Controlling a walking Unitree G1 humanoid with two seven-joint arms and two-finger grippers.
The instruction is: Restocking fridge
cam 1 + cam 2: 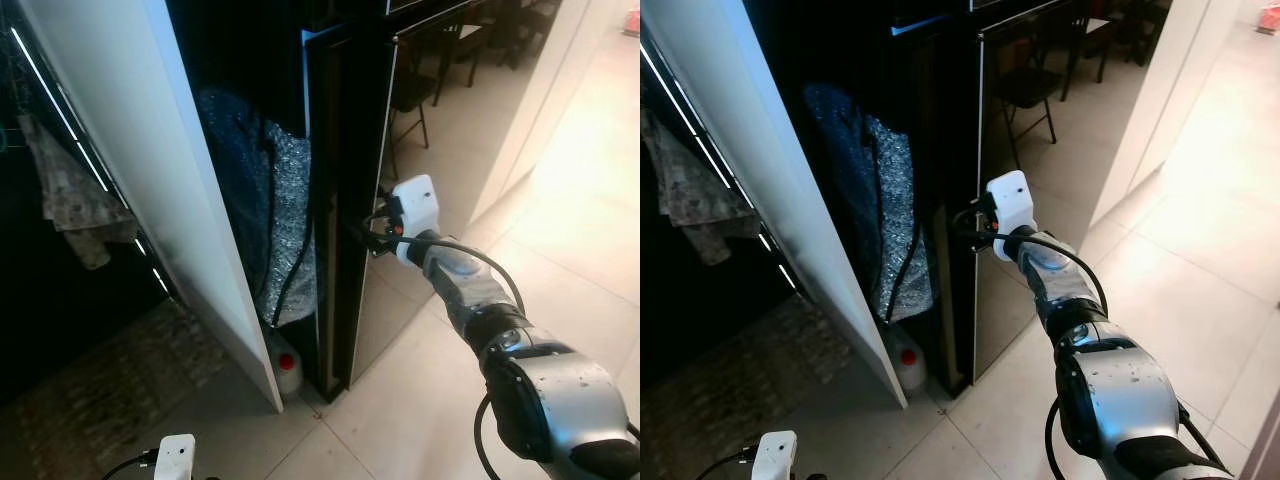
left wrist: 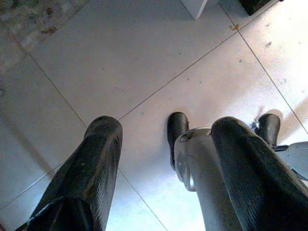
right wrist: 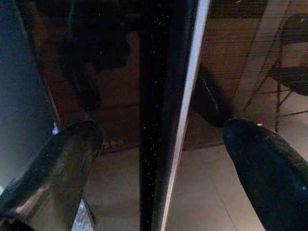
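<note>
A: Where is the right gripper point(image 3: 161, 139)?
B: At the glossy black fridge door point(image 1: 350, 200) edge, its fingers point(image 3: 260, 163) spread either side of the thin pale strip.

A: And the left gripper point(image 2: 163, 168)?
B: Fingers apart over pale floor tiles point(image 2: 120, 62). The head view adds a white plastic jug with red cap point(image 1: 287, 368) low beside the fridge.

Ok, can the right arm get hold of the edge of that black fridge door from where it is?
Probably yes. The right gripper is already at the fridge door, its jaws open and straddling the door's edge, one finger on each side. Nothing sits between them and the edge.
</note>
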